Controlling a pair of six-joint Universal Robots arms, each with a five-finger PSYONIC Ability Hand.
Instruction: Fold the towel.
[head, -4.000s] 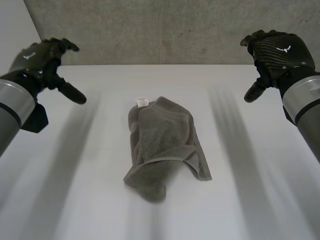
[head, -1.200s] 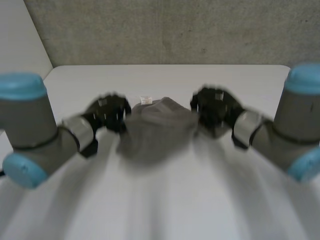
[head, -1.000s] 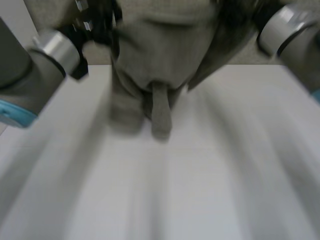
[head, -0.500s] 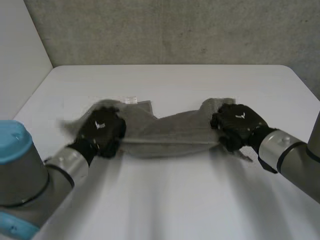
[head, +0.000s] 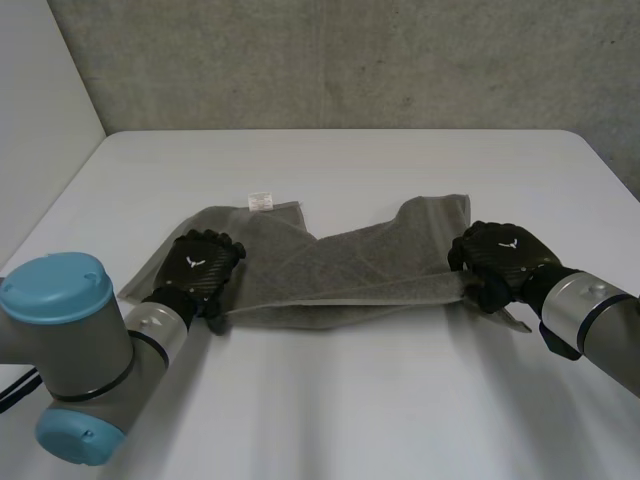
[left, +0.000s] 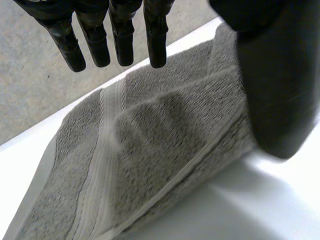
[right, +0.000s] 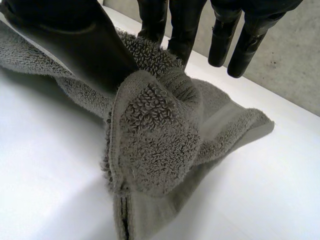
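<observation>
Grey towel (head: 330, 265) stretched crosswise | right hand (head: 505, 258) pinches its end | left hand (head: 200, 268) spread straight, hiding its corner

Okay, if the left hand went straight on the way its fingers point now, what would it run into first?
Probably the towel: the left hand is over its end, and cloth lies ahead of the straight fingers, towards the white label. Whether they touch it is unclear.

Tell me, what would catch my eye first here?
A grey towel lies stretched sideways across the middle of the white table. Two black hands sit at its ends: the left hand with straight fingers over the left end, the right hand pinching the bunched right end.
</observation>
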